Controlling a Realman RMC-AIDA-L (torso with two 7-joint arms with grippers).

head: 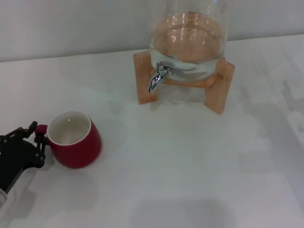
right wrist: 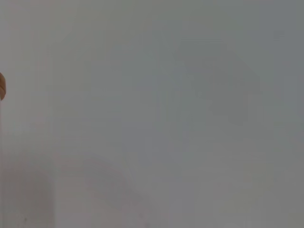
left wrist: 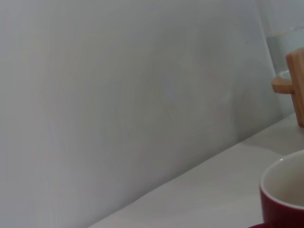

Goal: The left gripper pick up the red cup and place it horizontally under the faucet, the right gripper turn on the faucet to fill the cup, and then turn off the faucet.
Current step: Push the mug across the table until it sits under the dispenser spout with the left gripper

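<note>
The red cup [head: 78, 145] stands upright on the white table at the left, its white inside showing and its small handle turned towards the left edge. My left gripper [head: 37, 136] is at the cup's handle, its black fingers apart on either side of it. The left wrist view shows part of the cup's rim [left wrist: 284, 199]. The chrome faucet [head: 158, 76] sticks out of the front of the glass dispenser [head: 190, 42], spout down, far to the right of the cup. My right gripper is out of view.
The dispenser holds water and rests on a wooden stand [head: 221, 90] at the back of the white table [head: 180, 161]; the stand also shows in the left wrist view [left wrist: 297, 85]. A pale wall runs behind.
</note>
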